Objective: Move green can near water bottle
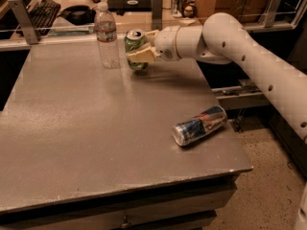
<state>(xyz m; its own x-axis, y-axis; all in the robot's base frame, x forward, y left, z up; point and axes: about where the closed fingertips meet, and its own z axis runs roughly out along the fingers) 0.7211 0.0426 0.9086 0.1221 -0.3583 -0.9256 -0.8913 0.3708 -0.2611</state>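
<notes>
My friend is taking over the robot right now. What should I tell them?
Pincer: starting to open around the green can, over the far part of the table.
Green can: upright, just to the picture's right of the water bottle, with a small gap between them. I cannot tell if it rests on the table.
Done: the can is next to the bottle.
Left: set it down if needed, finish opening the pincer, and back the arm away without bumping the bottle.
Also: a blue can lies on its side near the table's right edge. Leave it.

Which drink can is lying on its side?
The slim blue-and-silver can; the green can is upright, between the gripper's fingers beside the clear plastic water bottle.
</notes>
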